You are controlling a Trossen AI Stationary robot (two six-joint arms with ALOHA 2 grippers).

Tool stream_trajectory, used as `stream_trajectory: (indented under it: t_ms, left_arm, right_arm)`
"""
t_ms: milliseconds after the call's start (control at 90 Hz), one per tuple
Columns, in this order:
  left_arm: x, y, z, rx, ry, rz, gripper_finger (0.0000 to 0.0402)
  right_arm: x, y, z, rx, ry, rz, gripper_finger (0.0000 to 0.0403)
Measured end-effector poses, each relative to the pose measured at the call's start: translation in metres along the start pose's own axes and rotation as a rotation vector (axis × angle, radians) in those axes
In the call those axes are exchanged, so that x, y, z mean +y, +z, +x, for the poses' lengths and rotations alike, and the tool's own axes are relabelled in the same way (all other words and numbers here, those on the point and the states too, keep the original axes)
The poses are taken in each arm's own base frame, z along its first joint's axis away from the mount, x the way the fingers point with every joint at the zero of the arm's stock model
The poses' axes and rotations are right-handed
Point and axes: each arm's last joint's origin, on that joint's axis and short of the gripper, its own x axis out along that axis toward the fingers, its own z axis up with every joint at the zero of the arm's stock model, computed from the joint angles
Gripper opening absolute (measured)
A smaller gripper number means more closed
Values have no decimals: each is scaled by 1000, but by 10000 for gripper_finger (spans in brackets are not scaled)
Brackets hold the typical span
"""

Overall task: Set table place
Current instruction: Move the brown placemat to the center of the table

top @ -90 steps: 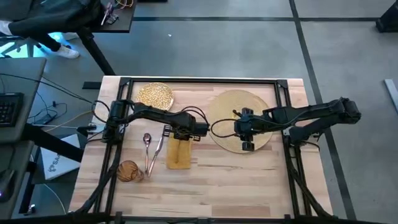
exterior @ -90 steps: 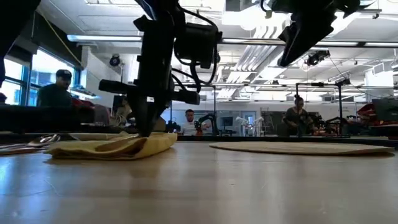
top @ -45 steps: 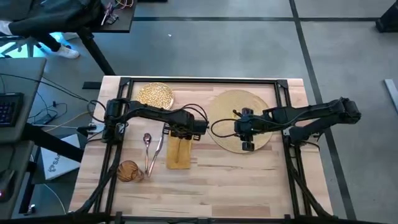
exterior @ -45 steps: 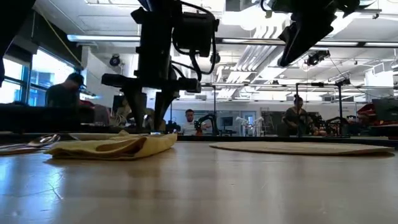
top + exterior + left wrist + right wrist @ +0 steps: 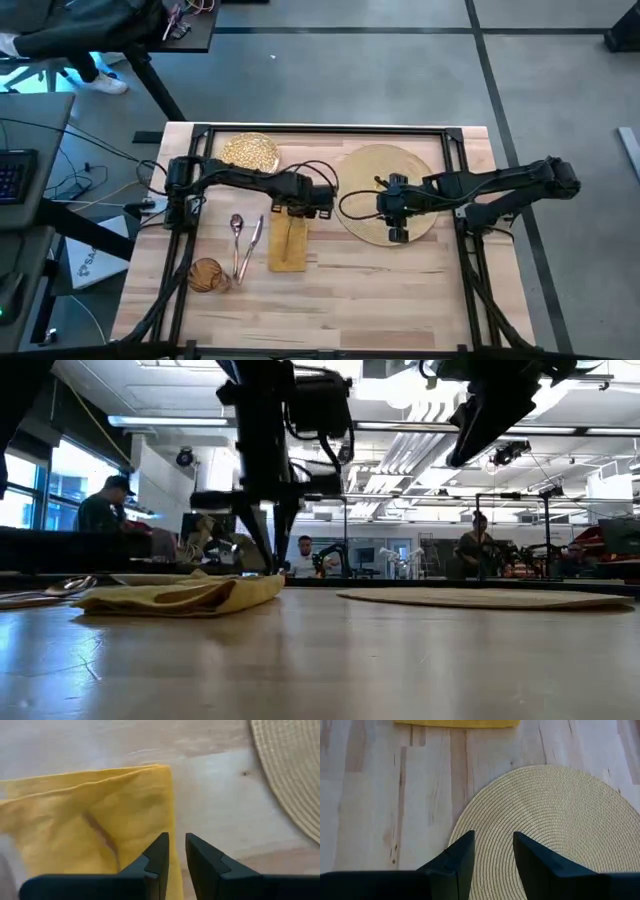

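The left gripper (image 5: 297, 207) is hovering just above the far end of the mustard napkin (image 5: 288, 243), its fingers (image 5: 159, 851) nearly pressed together with only a thin gap between them and nothing pinched; in the left wrist view the cloth is lying just beneath and beside the fingertips, with the mat's woven edge off to one side. The right gripper (image 5: 398, 232) is waiting above the near rim of the round straw mat (image 5: 372, 170), its fingers (image 5: 461, 855) spread a little and empty, the napkin's edge showing ahead of it across bare wood. The napkin is lying flat on the table (image 5: 330, 310) between the cutlery and the mat. Beyond the left gripper, toward the table's far edge, the gold plate (image 5: 250, 153) is sitting alone; a spoon (image 5: 237, 235) and another slim utensil (image 5: 252, 242) are lying just beside the napkin, and the amber tumbler (image 5: 207, 274) is standing near the spoon's handle. The napkin step is looking finished or nearly so; the plate is likely next, calling for the left arm to reach back and carry it onto the mat.
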Motion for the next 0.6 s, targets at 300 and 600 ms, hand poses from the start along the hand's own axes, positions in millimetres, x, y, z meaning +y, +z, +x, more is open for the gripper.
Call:
stream_trajectory:
  t_ms: [300,600]
  left_arm:
    - [18,-4,9,79,145,31,3]
    - [18,-6,33,31,38,-20,0]
  right_arm:
    - [0,0,0,-1,0,-8,117]
    - [0,0,0,-2,0,-1,117]
